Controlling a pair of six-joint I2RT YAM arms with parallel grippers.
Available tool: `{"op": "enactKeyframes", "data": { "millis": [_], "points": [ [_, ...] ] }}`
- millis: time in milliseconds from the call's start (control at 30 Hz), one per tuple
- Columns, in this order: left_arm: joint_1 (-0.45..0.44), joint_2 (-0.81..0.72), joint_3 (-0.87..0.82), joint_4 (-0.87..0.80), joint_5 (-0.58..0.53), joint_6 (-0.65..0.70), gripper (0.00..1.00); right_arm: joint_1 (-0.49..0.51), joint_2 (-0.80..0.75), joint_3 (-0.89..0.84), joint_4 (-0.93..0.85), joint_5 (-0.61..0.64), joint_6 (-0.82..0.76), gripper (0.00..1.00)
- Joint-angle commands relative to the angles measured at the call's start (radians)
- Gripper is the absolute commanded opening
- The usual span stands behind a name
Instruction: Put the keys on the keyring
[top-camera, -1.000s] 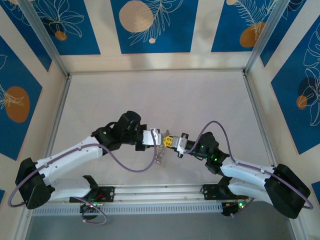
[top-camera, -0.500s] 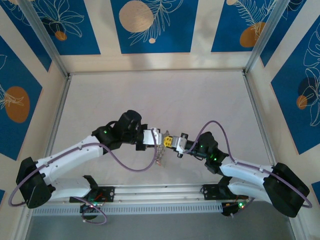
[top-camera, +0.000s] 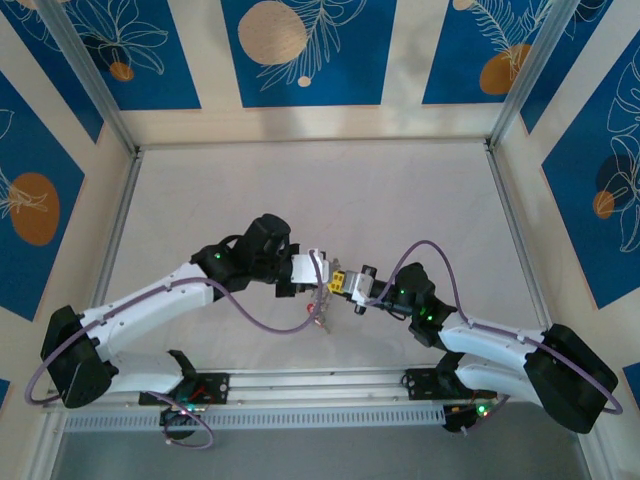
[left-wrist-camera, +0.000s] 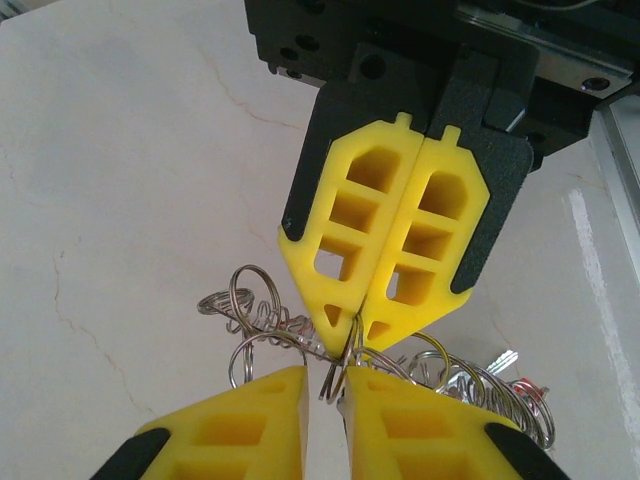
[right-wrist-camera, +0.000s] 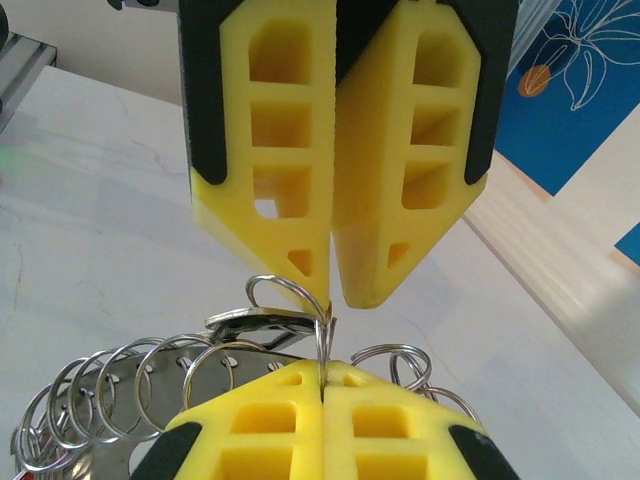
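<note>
Seen from above, two white robot arms reach inward from the near edge of a pale marbled worktop and meet tip to tip, a little near of its centre. Blue panels with leaf patterns stand along the far and side edges.

The keyring hangs just below the meeting point, raised off the worktop and tilted on edge. It is a flat grey metal ring with small holes along its rim, and many thin silver wire loops hang from those holes.

The right gripper has yellow jaws pressed fully together. They pinch one of the thin wire loops on the keyring's rim.

The left gripper faces it nose to nose, so close that the tips almost touch. Its yellow jaws stand nearly together, with a narrow slit between them. The same wire loop rises to the mouth of that slit. Whether these jaws actually press on the wire cannot be told.

The keys show as a small patch of red with a bit of silver shaft. They sit among the loops at the keyring's right end in the left wrist view.
</note>
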Motion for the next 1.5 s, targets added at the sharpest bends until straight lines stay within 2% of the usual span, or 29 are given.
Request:
{"op": "enactKeyframes", "data": {
  "millis": [0, 233, 433, 733, 1267, 1400, 1467],
  "points": [
    [0.003, 0.009, 0.026, -0.009, 0.020, -0.013, 0.18, 0.002, 0.001, 0.041, 0.057, -0.012, 0.002, 0.00],
    [0.003, -0.031, -0.036, 0.047, 0.051, -0.021, 0.24, -0.026, 0.020, 0.025, 0.110, -0.034, 0.039, 0.00],
    [0.002, -0.041, -0.047, 0.048, 0.027, -0.012, 0.25, -0.028, 0.014, 0.030, 0.105, -0.047, 0.039, 0.00],
    [0.003, -0.018, -0.008, 0.033, 0.013, -0.010, 0.15, -0.018, 0.023, 0.036, 0.104, -0.056, 0.042, 0.00],
    [0.001, 0.003, -0.012, 0.031, 0.029, -0.015, 0.16, -0.003, 0.053, 0.057, 0.107, -0.045, 0.052, 0.00],
    [0.001, 0.000, -0.013, 0.035, 0.013, -0.009, 0.09, -0.001, 0.068, 0.060, 0.117, -0.046, 0.052, 0.00],
    [0.001, -0.002, -0.012, 0.032, 0.001, -0.004, 0.02, 0.000, 0.072, 0.060, 0.120, -0.046, 0.052, 0.00]
  ]
}}
